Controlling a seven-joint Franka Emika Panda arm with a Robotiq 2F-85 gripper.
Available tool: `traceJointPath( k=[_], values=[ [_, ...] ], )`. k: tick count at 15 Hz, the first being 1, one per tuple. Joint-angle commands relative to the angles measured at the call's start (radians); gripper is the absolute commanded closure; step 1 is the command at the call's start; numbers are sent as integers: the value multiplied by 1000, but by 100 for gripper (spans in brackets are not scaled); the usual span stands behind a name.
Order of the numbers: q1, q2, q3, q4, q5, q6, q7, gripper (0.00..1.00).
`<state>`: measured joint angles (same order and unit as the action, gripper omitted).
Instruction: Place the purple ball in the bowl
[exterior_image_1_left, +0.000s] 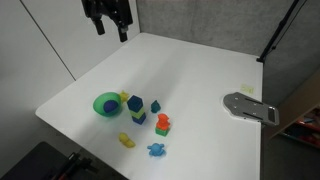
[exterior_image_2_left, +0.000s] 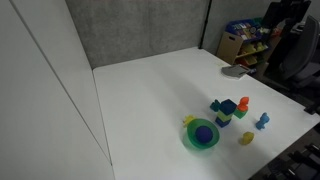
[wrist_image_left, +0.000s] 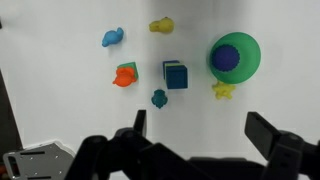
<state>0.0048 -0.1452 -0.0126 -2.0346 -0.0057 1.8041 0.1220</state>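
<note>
The purple ball (wrist_image_left: 226, 58) lies inside the bright green bowl (wrist_image_left: 250, 62). In both exterior views the ball (exterior_image_1_left: 107, 104) (exterior_image_2_left: 204, 133) also sits in the bowl (exterior_image_1_left: 97, 105) (exterior_image_2_left: 190, 141), near the table's front edge. My gripper (wrist_image_left: 200, 128) is open and empty, high above the white table and away from the toys. In an exterior view it hangs at the top, over the far side of the table (exterior_image_1_left: 110, 25).
Next to the bowl are a yellow toy (wrist_image_left: 223, 91), a blue block (wrist_image_left: 175, 75), a small teal toy (wrist_image_left: 159, 98), an orange toy (wrist_image_left: 125, 75), a light blue toy (wrist_image_left: 113, 38) and another yellow toy (wrist_image_left: 161, 25). A grey metal plate (exterior_image_1_left: 248, 107) lies at the table's edge.
</note>
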Motion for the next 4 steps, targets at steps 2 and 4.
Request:
traceJointPath(
  k=[2, 4],
  values=[
    [-8, -6, 5, -7, 1, -2, -1, 0],
    [-7, -3, 6, -7, 1, -1, -1, 0]
  ],
)
